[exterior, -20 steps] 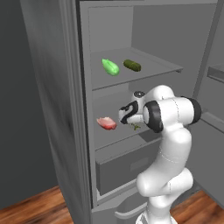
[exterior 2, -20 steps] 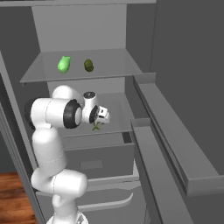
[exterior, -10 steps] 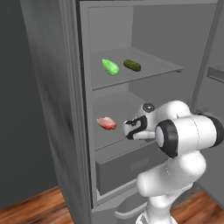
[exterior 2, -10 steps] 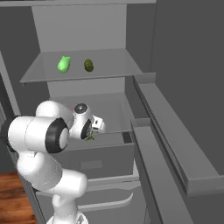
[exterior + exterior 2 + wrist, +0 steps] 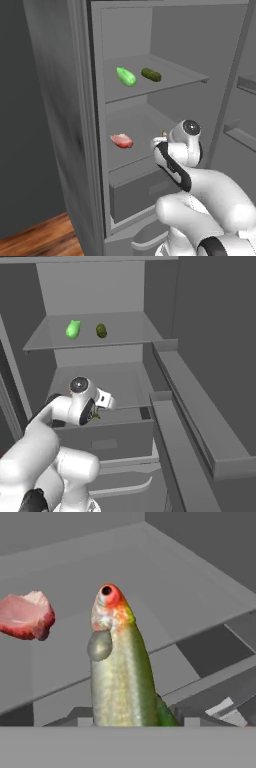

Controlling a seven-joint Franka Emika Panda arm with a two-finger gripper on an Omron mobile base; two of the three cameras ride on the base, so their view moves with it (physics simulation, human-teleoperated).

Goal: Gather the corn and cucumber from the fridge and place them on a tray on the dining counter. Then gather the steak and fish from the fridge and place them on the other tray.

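Note:
A green-silver fish with a red head stands straight up from my gripper, which is shut on its middle above the fridge's middle shelf. The pink-red steak lies on that shelf to the fish's left, and from the left base it lies as the steak left of the gripper. On the upper shelf the bright green corn and the darker cucumber lie side by side. From the right base, corn and cucumber lie above the gripper.
A grey drawer sits just below the middle shelf, under my hand. The open fridge door with its long shelves stands at the right. My own forearm and elbow bulk low in front of the fridge.
My arm has folded down and back toward the cameras, and the hand has sunk a little to the shelf's front edge with the fish in it. Corn, cucumber and steak lie as before.

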